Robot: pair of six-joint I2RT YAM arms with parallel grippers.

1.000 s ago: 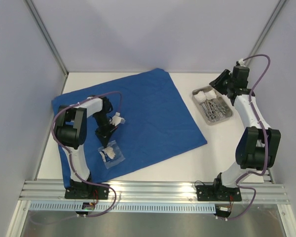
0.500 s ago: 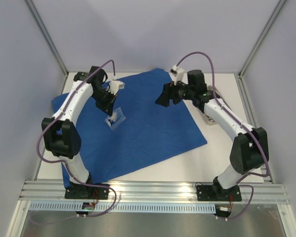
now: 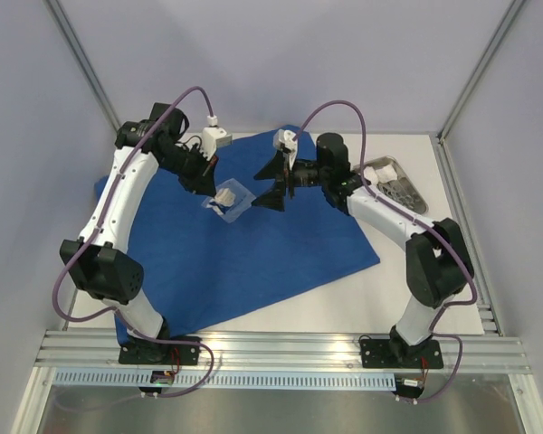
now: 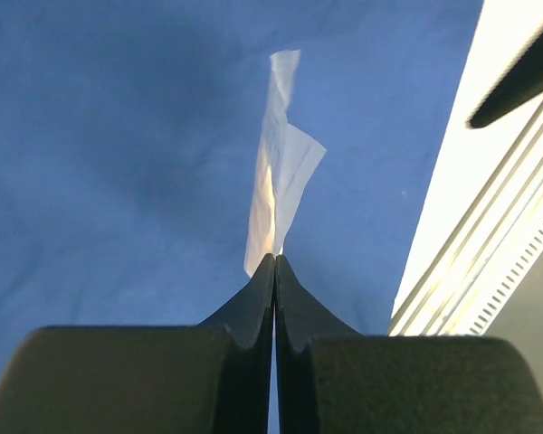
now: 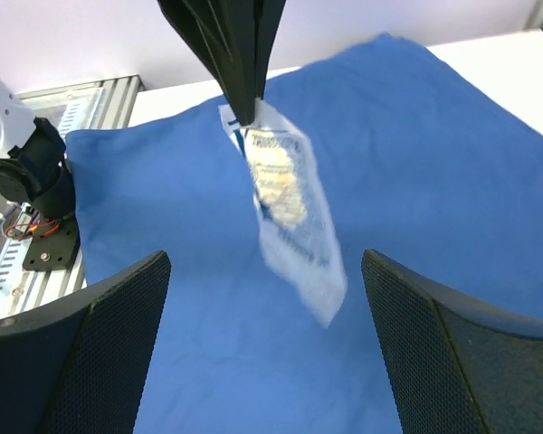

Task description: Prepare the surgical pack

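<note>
Left tool [image 4: 274, 264] pinched tight on the top edge of a clear gauze packet [image 5: 288, 212], dangling it above the blue drape [image 3: 281, 244] spread on the desk [image 3: 407, 280]. Right tool [image 3: 273, 184] gapes wide, facing the packet, not touching. Steel tray [image 3: 400, 183] off to the right.

drape [image 3: 281, 240]: on table [image 3: 407, 271] | tray [image 3: 386, 162]: right of drape | packet [image 3: 229, 201]: above drape

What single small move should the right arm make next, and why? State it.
Probably ease the right gripper forward until its open jaws straddle the pouch. The left gripper, shut on its top edge, dangles it over the blue drape, right ahead of those jaws.
</note>
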